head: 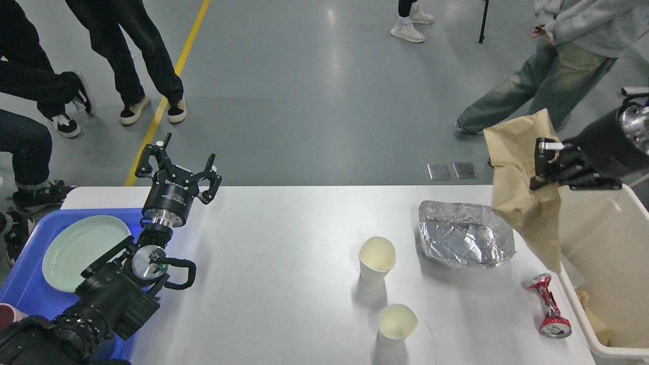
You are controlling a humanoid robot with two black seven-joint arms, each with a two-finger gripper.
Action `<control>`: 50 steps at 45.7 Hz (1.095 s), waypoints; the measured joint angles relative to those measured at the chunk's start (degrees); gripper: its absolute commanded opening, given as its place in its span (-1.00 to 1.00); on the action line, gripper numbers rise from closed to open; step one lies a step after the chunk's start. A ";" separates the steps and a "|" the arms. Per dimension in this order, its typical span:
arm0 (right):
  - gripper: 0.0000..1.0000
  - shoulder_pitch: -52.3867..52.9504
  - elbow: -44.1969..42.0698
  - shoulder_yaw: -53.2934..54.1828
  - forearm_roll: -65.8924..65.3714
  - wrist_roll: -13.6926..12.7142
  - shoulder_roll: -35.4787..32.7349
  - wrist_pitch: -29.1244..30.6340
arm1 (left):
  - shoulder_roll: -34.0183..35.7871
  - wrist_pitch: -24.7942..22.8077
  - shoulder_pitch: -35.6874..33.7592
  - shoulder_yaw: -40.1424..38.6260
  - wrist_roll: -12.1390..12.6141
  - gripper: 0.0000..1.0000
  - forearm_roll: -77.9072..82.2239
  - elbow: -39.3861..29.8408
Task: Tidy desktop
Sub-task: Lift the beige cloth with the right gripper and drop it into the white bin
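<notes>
The white desktop (284, 253) fills the middle of the head view. On it stand two white paper cups (376, 259) (397, 323), a crumpled foil tray (462, 234) and a crushed red can (548, 305) near the right edge. My right gripper (543, 165) is shut on a crumpled brown paper bag (522, 197) and holds it in the air at the desktop's right edge, beside the beige bin (608, 268). My left gripper (180, 165) is open and empty, raised over the desktop's far left edge.
A blue tray (25, 289) with a pale green plate (81, 251) sits at the left under my left arm. The beige bin holds some brown scraps. Several people stand on the grey floor beyond the desktop.
</notes>
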 measured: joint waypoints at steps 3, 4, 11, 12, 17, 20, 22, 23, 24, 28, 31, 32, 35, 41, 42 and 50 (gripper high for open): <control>-1.00 -6.82 -5.35 -0.66 0.29 0.00 -0.19 -3.61 | -0.01 0.00 0.00 0.00 0.00 0.94 0.00 0.00; -1.00 -8.97 -6.97 -0.79 0.38 0.00 -0.24 -4.70 | -0.01 0.00 0.00 0.00 0.00 0.94 0.00 0.00; -1.00 -24.54 -18.75 -1.70 1.03 0.00 -1.74 -12.94 | -0.01 0.00 0.00 0.00 0.00 0.94 -0.01 0.00; -1.00 -26.68 -20.49 -1.75 1.07 -0.01 -1.89 -13.91 | -0.01 0.00 0.00 0.00 0.00 0.94 -0.01 0.00; -1.00 -38.75 -30.97 -1.98 2.74 -0.21 -2.33 -18.39 | -0.01 0.00 0.00 0.00 0.00 0.94 -0.01 0.00; -1.00 -45.44 -36.91 -2.02 5.92 -0.37 -2.60 -20.35 | -0.01 0.00 0.00 0.00 0.00 0.94 0.00 0.00; -1.00 -50.23 -41.05 -2.03 9.30 -0.52 -2.84 -21.68 | -0.01 0.00 0.00 0.00 0.00 0.94 -0.01 0.00; -1.00 -52.38 -42.80 -2.03 10.87 -0.57 -2.91 -22.25 | -0.01 0.00 0.00 0.00 0.00 0.94 -0.01 0.00; -1.00 -54.86 -44.77 -2.03 12.72 -0.62 -3.00 -22.90 | -0.01 0.00 0.00 0.00 0.00 0.94 -0.01 0.00; -0.84 -62.85 -51.41 -1.83 17.80 -1.02 -3.56 -24.75 | -0.01 0.00 -0.01 0.00 0.00 0.94 -0.01 0.00; 0.90 -68.31 -56.74 -1.43 19.88 -1.40 -4.06 -25.65 | -0.01 0.00 0.00 0.00 0.00 0.94 -0.01 0.00; 0.95 -69.81 -58.29 -1.30 20.27 -1.48 -4.23 -25.76 | -0.01 0.00 0.00 0.00 0.00 0.94 -0.01 0.00; 1.00 -73.93 -62.40 -0.72 20.81 -1.63 -4.67 -25.80 | -0.01 0.00 0.00 0.00 0.00 0.94 -0.01 0.00; 1.00 -77.27 -65.16 1.14 20.95 -1.67 -5.11 -25.74 | -0.01 0.00 0.00 0.00 0.00 0.94 -0.01 0.00; 1.00 -77.40 -65.25 1.45 20.94 -1.67 -5.12 -25.73 | -0.01 0.00 0.00 0.00 0.00 0.94 -0.01 0.00; 1.00 -77.28 -65.48 3.00 20.64 -1.67 -5.04 -25.69 | -0.01 0.00 0.00 0.00 0.00 0.94 -0.01 0.00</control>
